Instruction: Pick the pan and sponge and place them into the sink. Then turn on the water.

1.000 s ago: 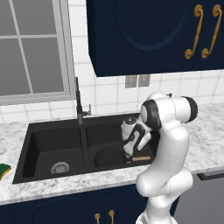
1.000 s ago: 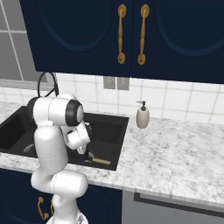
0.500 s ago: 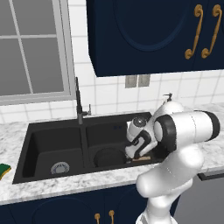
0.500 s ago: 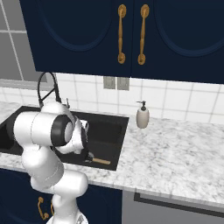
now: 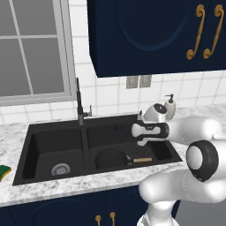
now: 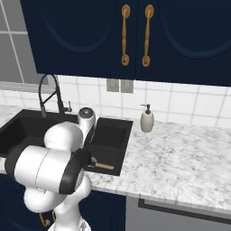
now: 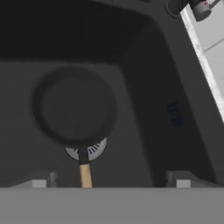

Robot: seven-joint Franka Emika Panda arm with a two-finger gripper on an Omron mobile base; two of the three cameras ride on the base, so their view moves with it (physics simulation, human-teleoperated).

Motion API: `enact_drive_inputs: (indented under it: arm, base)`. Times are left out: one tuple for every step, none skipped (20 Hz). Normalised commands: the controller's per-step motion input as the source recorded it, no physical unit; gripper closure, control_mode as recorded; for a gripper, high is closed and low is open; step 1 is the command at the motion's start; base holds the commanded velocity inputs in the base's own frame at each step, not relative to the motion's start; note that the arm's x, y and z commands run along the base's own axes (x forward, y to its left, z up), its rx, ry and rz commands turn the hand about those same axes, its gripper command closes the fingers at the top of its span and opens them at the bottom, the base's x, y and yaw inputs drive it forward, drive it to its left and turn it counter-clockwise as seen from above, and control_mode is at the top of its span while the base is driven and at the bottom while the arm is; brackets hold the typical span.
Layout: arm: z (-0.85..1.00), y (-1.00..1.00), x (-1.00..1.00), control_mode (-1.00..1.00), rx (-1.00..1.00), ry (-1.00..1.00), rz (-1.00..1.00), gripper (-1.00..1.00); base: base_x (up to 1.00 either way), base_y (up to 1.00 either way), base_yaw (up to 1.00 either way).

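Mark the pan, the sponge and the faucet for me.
pan (image 7: 73, 105), hand view, centre of its black floor.
sponge (image 5: 4, 171), left base view, green top.
faucet (image 5: 79, 103), left base view, upright stem.

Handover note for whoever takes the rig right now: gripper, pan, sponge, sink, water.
Gripper: open, empty, above the right basin, fingertips well clear of the pan handle.
Round black frying pan with tan handle: lying flat in the right basin of the matte black double sink, partly over its drain. Done.
Green-and-yellow sponge: on the marble counter left of the sink, untouched.
Tall dark faucet: no stream visible.
Left: pick the sponge, drop it into the sink, then turn on the water.
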Motion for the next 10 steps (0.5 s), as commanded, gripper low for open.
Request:
enact_drive_inputs:
  arm:
    - [1.0, -0.17, 0.0, -1.0, 0.19, 0.15, -0.1, -1.0]
    - [1.0, -0.14, 0.0, -1.0, 0.18, 0.14, -0.11, -1.0]
    - [1.0, -0.14, 0.0, -1.0, 0.18, 0.13, -0.14, -1.0]
    - [1.0, -0.12, 0.0, -1.0, 0.18, 0.13, -0.17, -1.0]
    - [0.94, -0.05, -0.01, -1.0, 0.17, 0.11, -0.19, -1.0]
    - [0.68, 0.0, -0.21, -1.0, 0.13, 0.06, -0.21, -1.0]
    - [0.31, 0.0, -0.31, -1.0, 0.08, 0.04, -0.25, -1.0]
    - [0.04, 0.0, -0.33, -1.0, 0.03, 0.0, -0.25, -1.0]
    - [0.0, 0.0, -0.36, -1.0, 0.0, 0.0, -0.26, -1.0]
    - [0.0, 0.0, -0.31, -1.0, 0.0, 0.0, -0.26, -1.0]
  base:
    - [0.0, 0.0, 0.0]
    - [0.0, 0.0, 0.0]
    - [0.0, 0.0, 0.0]
    - [0.0, 0.0, 0.0]
    - [0.0, 0.0, 0.0]
    - [0.0, 0.0, 0.0]
    - [0.0, 0.0, 0.0]
    - [0.0, 0.0, 0.0]
    - [0.0, 0.0, 0.0]
    - [0.0, 0.0, 0.0]
